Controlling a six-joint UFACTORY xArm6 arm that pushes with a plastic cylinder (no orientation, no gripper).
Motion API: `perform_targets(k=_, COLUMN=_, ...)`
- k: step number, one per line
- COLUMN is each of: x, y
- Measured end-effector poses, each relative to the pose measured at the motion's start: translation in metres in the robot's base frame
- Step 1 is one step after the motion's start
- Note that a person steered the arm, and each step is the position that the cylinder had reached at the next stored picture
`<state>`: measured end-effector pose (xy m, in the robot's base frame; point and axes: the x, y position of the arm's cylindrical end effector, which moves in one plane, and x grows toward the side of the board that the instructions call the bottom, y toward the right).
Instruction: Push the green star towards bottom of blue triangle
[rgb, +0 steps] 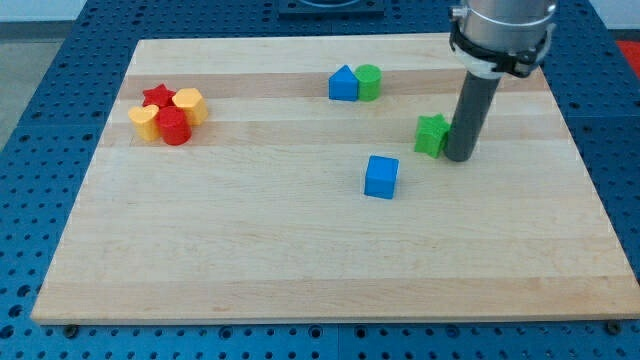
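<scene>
Tip set beside the green star, ready to push.

Camera view: my tip (460, 157) touches the green star (432, 134) on its right side, on the counter (300, 270); this tool is a bare rod, grasping nothing. The blue triangle (343, 84) sits up-left; I would push leftward, steering past the blue cube (381, 177).

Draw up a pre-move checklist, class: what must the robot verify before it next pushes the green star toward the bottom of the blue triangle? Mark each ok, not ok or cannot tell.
1. My tip sits at the green star, on its right in the view: ok.
2. Tip actually touching the star: cannot tell.
3. Blue triangle in view, up and left of the star: ok.
4. Space below the triangle free: ok.
5. Blue cube off the star's path: ok, it lies lower.
6. Green cylinder touching the triangle could be nudged: cannot tell.
</scene>
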<state>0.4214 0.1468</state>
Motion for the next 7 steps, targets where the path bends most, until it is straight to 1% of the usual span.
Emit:
perform_targets(k=1, x=-0.019, y=-0.046)
perform_targets(k=2, x=-0.025, y=-0.101)
perform_targets(k=3, x=-0.026, y=-0.122)
perform_targets(k=4, x=-0.024, y=-0.084)
perform_targets(k=5, x=-0.024, y=-0.012)
perform_targets(k=6, x=-0.031, y=0.027)
perform_targets(k=7, x=-0.045, y=0.019)
